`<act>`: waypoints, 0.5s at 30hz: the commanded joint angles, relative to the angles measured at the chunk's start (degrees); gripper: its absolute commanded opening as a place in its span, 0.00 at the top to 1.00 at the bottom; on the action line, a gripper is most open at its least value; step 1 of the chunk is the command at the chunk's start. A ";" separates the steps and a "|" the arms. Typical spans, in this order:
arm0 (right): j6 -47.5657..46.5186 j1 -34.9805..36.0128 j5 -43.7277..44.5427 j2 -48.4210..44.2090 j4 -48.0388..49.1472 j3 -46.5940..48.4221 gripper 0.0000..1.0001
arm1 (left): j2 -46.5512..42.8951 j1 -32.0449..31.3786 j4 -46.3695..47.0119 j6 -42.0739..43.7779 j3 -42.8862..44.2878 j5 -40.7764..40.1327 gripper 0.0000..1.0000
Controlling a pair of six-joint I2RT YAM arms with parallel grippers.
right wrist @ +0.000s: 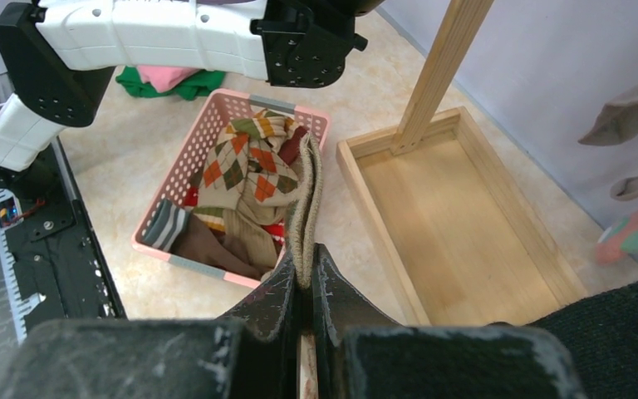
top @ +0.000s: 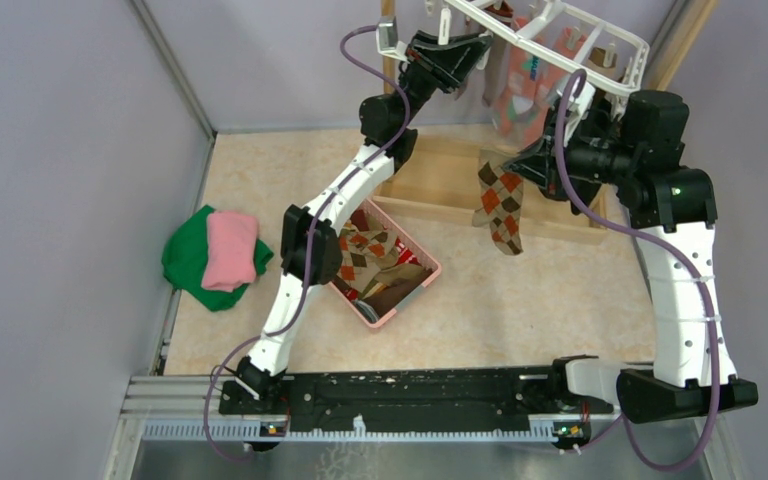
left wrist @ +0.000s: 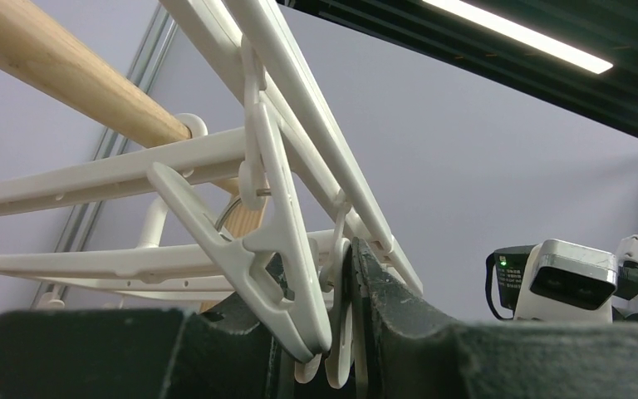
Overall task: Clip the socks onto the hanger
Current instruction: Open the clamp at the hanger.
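As the sock hangs limp and light, right gripper rightly pinches its upper edge; left gripper squeezes a clip on the hanger.

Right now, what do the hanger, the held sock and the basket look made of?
The hanger looks like white moulded plastic, smooth, slightly glossy. The argyle sock is soft knit fabric, matte, hanging limp. The basket is probably pink plastic, given its rigid perforated walls.
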 commanded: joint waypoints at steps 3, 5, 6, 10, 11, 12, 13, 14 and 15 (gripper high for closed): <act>2.93 -0.74 3.14 -0.76 4.49 1.38 1.00 | -2.43 -0.69 0.28 0.40 2.13 -0.41 0.88; 5.55 -0.66 3.94 -0.10 6.94 1.88 1.00 | -2.57 -0.70 0.33 0.23 1.89 -0.44 0.89; 7.06 -0.66 4.53 0.37 7.97 2.36 1.00 | -2.67 -0.67 0.47 0.04 1.76 -0.42 0.89; 11.89 0.93 9.01 2.37 11.36 4.58 1.00 | -3.05 -0.77 1.28 -0.63 0.96 -0.42 0.90; 12.70 1.48 10.01 2.90 12.03 4.89 1.00 | -3.01 -0.82 1.50 -0.70 0.80 -0.44 0.91; 13.59 2.52 11.82 3.19 12.77 5.21 1.00 | -3.16 -0.75 1.61 -0.81 0.69 -0.36 0.91; 14.35 3.29 13.64 3.63 13.32 5.43 1.00 | -3.14 -0.77 1.75 -0.87 0.57 -0.36 0.91; 15.07 4.00 15.21 4.10 13.89 5.70 1.00 | -3.18 -0.82 1.84 -0.98 0.51 -0.40 0.92; 15.89 4.48 16.29 4.47 14.61 5.90 1.00 | -3.20 -0.81 1.97 -1.01 0.43 -0.43 0.92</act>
